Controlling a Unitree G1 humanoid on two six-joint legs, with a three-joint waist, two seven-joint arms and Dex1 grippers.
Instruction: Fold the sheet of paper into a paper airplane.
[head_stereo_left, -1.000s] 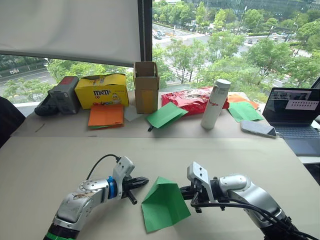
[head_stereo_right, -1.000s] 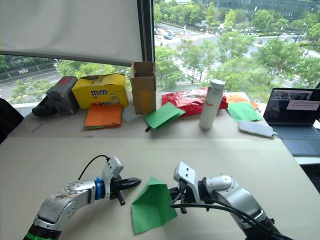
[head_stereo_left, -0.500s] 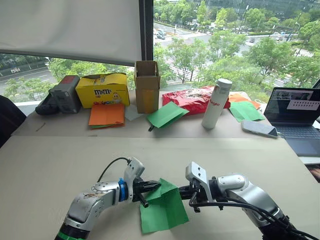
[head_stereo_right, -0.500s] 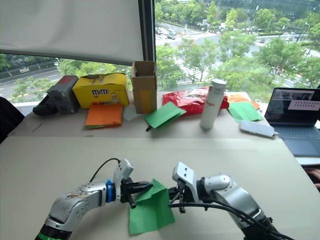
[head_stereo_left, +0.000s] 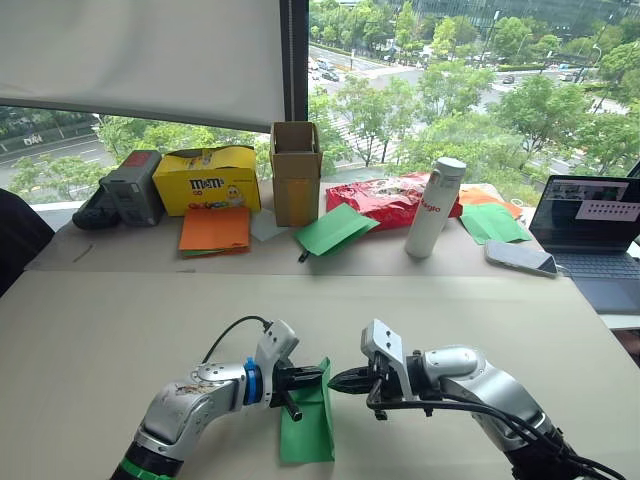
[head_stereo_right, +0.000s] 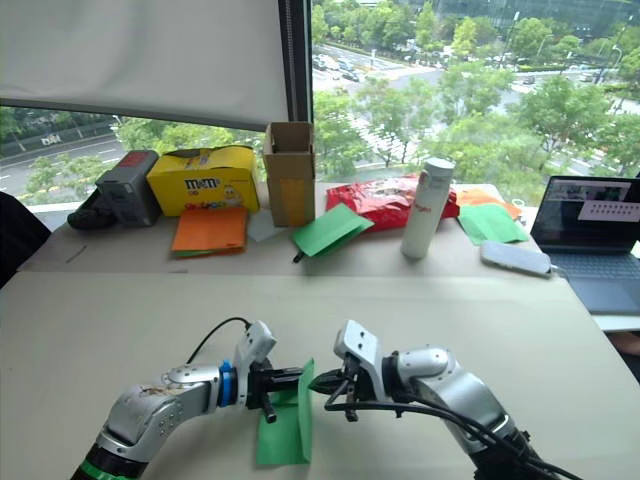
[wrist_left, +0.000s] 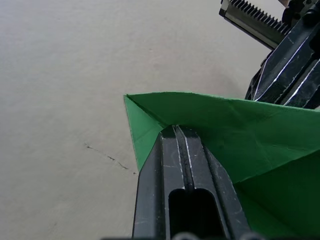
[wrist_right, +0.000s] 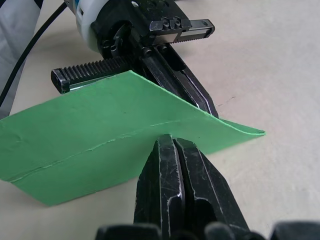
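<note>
A thin, bright green, matte sheet of paper (head_stereo_left: 308, 420) stands partly folded on the bare beige bench (head_stereo_left: 100, 330), raised like a narrow tent with creased flaps meeting along a ridge. It sits in the middle of the bench's front part, well apart from the clutter along the far edge.

The left end effector (head_stereo_left: 305, 377) touches the sheet's left side, its two black fingers pressed together with their tips tucked inside the fold, against the inner face of the paper. The right end effector (head_stereo_left: 343, 379) is just beside the sheet's right face, its fingers also closed narrow, tips at or against the outer surface near a crease line; whether it pinches any paper cannot be told.

The step in hand looks like an early lengthwise fold, bringing the two halves together between the end effectors. The paper is far from a slim pointed wedge. The next move likely calls for pressing both sides together evenly and flattening the ridge down, without letting the light sheet slide or spring open.
</note>
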